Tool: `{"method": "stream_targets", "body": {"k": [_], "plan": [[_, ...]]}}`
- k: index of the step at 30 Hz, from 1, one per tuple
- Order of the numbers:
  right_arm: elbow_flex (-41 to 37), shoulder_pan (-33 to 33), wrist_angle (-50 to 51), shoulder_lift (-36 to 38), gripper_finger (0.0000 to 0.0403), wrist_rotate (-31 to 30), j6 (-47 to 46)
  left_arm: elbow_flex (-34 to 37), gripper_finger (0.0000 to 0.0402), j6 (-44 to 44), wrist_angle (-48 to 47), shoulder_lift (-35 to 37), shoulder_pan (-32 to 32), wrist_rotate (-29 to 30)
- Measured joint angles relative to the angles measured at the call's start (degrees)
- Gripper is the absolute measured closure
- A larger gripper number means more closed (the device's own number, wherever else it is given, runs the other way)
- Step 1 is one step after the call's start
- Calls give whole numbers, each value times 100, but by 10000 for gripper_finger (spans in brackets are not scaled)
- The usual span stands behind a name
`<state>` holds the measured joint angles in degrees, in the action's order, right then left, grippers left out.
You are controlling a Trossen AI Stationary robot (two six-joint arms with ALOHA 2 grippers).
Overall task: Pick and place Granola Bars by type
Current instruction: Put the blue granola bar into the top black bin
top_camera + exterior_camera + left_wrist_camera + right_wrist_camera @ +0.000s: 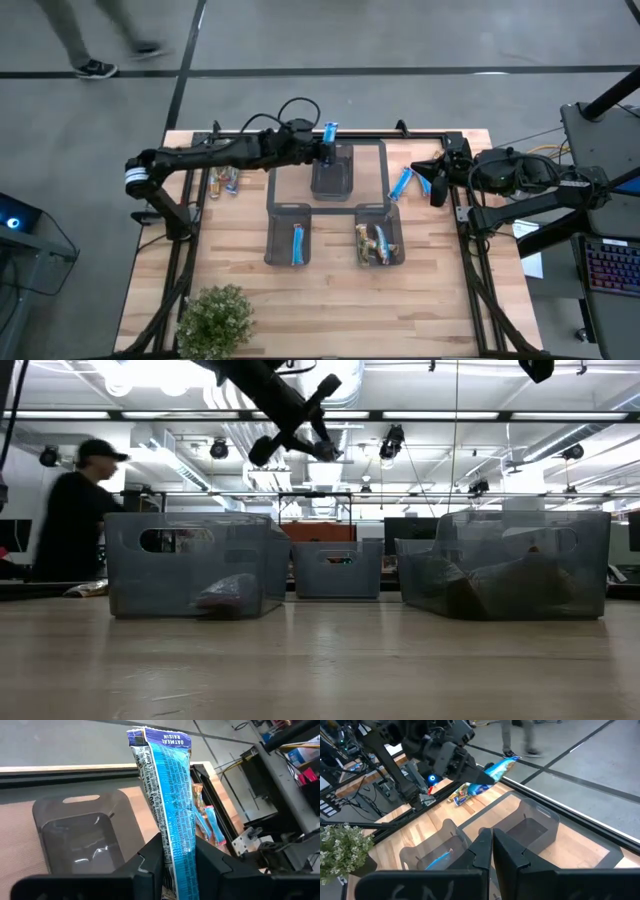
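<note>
Holding a blue bar clamped upright, the left gripper hangs over the far bin, likely sorting by type; right gripper waits closed.

high view looks straight down on the whole table. low view sits at tabletop height, facing the room across the bins. both wrist views look forward, close (sharing the far bin).
</note>
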<state>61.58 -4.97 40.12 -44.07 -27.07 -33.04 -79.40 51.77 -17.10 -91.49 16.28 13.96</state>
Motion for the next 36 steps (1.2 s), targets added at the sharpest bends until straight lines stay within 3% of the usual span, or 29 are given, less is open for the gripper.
{"method": "stream_targets", "body": {"k": [24,36], "plan": [[-107,0,19,2,394,5,-100,-4,337,546,161,-1421,368,-1004],[-411,0,4,4,394,9,-543,-9,337,678,144,-1573,579,-1051]]}}
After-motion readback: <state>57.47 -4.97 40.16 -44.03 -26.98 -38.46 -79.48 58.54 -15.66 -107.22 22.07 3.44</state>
